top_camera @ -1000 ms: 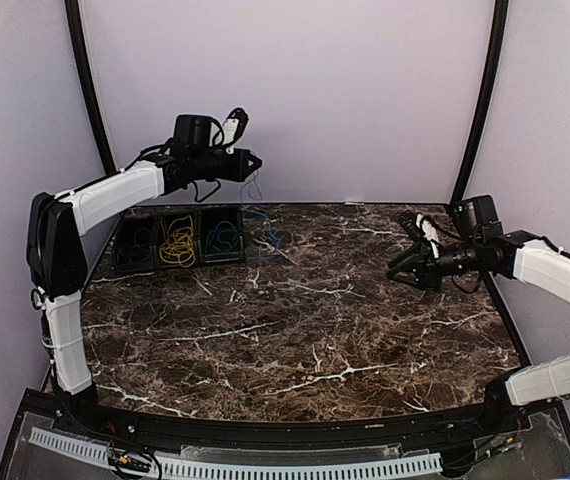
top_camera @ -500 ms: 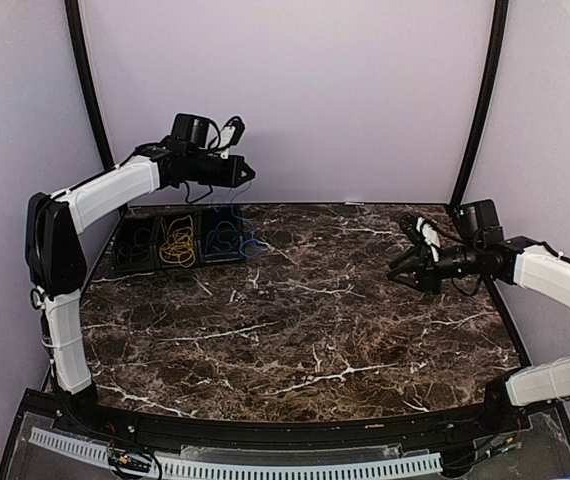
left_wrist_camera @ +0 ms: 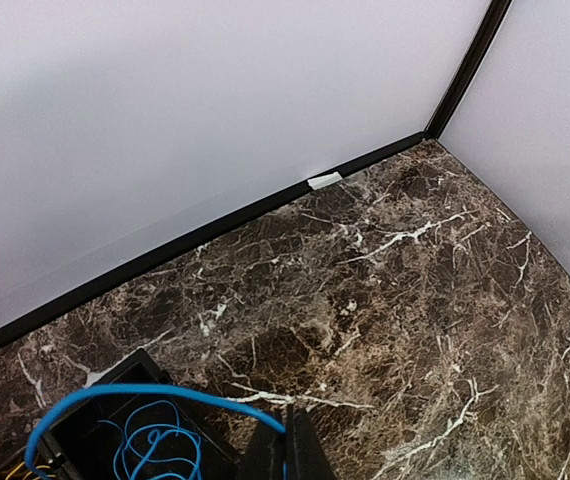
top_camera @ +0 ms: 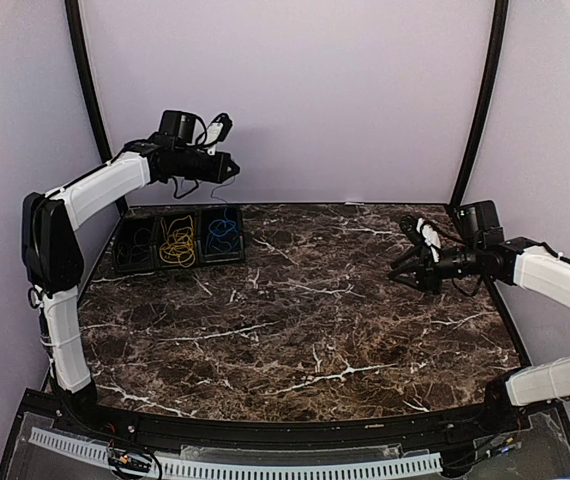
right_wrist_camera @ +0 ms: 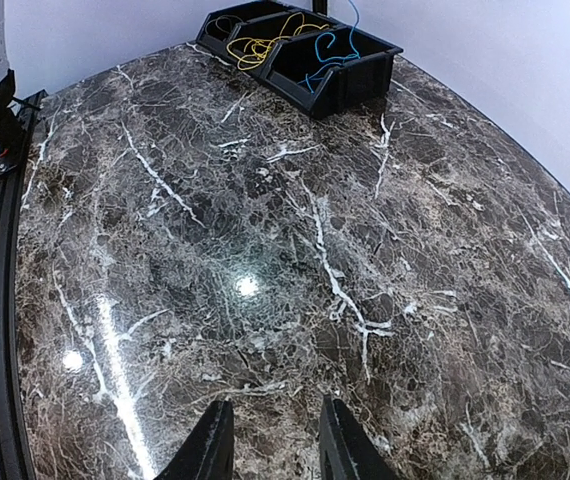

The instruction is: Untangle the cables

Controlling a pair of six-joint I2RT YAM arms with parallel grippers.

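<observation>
Wrapping up, seemingly: looked like the last bit of sorting, easing the final length of blue down into its slot.
Blue cable (top_camera: 223, 229): lay bundled in the right compartment of the black tray (top_camera: 180, 266) at the far left, with one strand looping up out of it.
Yellow cable (top_camera: 177, 241): sat in the middle compartment, beside the blue but walled off from it, no crossing visible.
Left gripper (left_wrist_camera: 286, 442): hung high above the tray, pinched narrow, apparently clamped on that raised blue strand right at the tips.
Right gripper (right_wrist_camera: 270, 450): hovered low over the right side of the table (top_camera: 315, 330), partly open, held nothing.
Next move: probably called for opening up over the right compartment to land the tail inside, not over the rim; needed care, floppy cord.
Surface: dark brown marble look, white veins, glossy, caught lamp glare.
Room: pale lilac walls (top_camera: 345, 100), black corner posts (top_camera: 478, 100), scrap of white tape (left_wrist_camera: 325, 181) at the far wall's base.
</observation>
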